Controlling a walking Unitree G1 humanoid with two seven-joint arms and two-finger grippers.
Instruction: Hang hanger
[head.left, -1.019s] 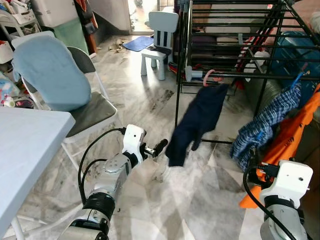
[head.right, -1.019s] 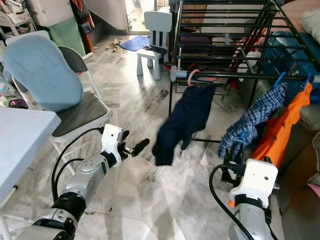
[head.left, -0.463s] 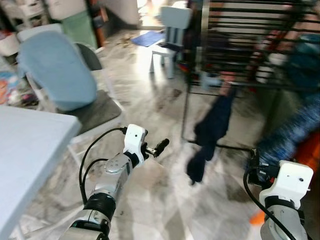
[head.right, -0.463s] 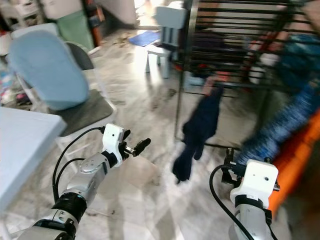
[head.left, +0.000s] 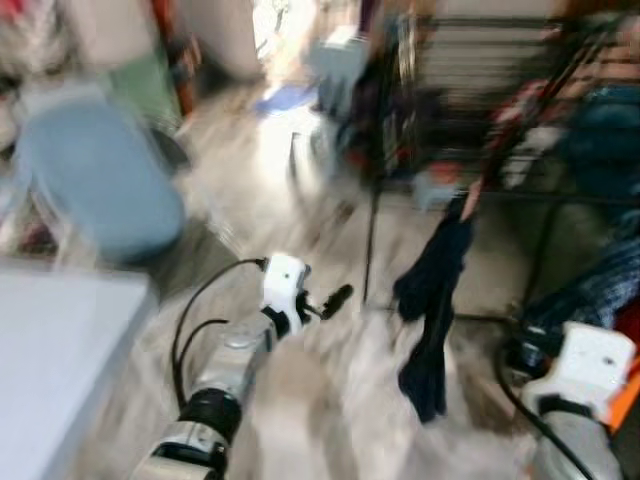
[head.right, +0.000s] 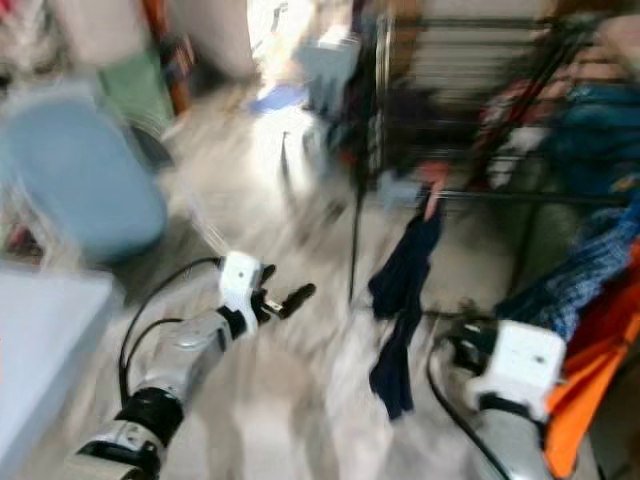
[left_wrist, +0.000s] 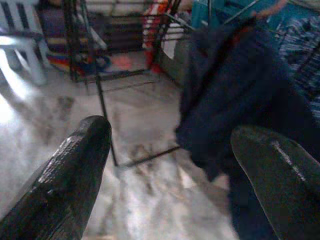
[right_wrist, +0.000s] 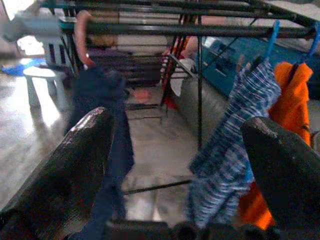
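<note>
A dark navy garment (head.left: 430, 310) hangs on a pink hanger (right_wrist: 82, 35), whose hook sits over a black rail of the drying rack (right_wrist: 200, 30). My left gripper (left_wrist: 167, 127) is held out low over the floor, left of the garment and apart from it. It is open with nothing between its fingers (left_wrist: 75, 170). My right gripper (right_wrist: 175, 122) is also open and empty, pointing at the rack from the right of the garment. In the eye views its white wrist block (head.left: 590, 365) covers the fingers. Both eye views are blurred.
A blue plaid shirt (right_wrist: 235, 150) and an orange garment (right_wrist: 295, 100) hang on the rack to the right. A folding chair with a blue cover (head.left: 95, 180) and a pale table (head.left: 60, 340) stand at the left. A small white chair (head.left: 335, 60) stands farther back on the marble floor.
The head camera has moved and the picture has blurred. The navy garment, flared out to the left a second ago, now hangs narrow and nearly straight. Both arms keep about the same pose.
</note>
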